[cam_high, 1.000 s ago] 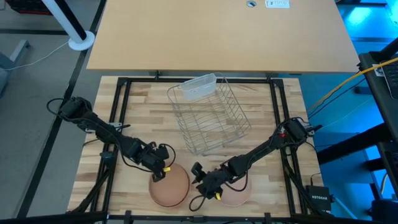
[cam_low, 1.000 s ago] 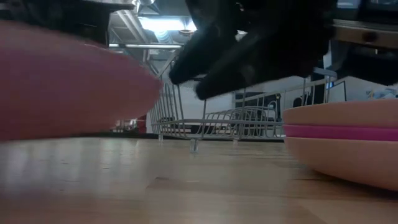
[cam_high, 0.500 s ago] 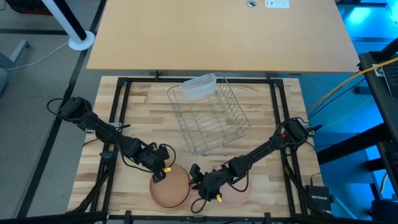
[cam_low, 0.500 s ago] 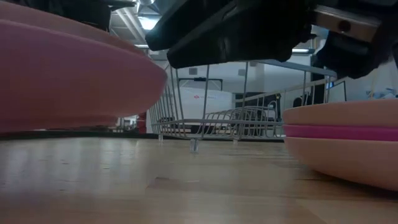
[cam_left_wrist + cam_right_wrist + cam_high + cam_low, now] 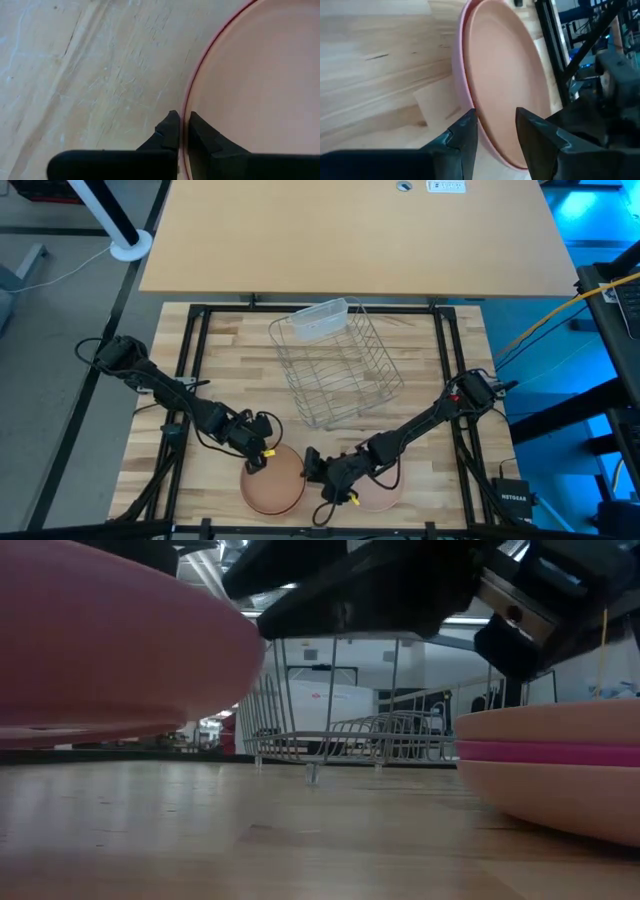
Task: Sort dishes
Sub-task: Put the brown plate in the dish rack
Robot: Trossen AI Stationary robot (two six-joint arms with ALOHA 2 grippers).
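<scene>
At lower centre of the counter [image 5: 200, 370], our left pincer [image 5: 181, 131] pinches the orange plate's [image 5: 275, 480] rim, while our spread right pincer [image 5: 496, 131] straddles the peach stack's [image 5: 380, 492] edge.

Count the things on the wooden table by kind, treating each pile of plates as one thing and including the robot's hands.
Plate piles: 2 (left pile, right pile)
Wire rack: 1
Clear tub: 1
Robot hands: 2 (left hand, right hand)
Total: 6
</scene>
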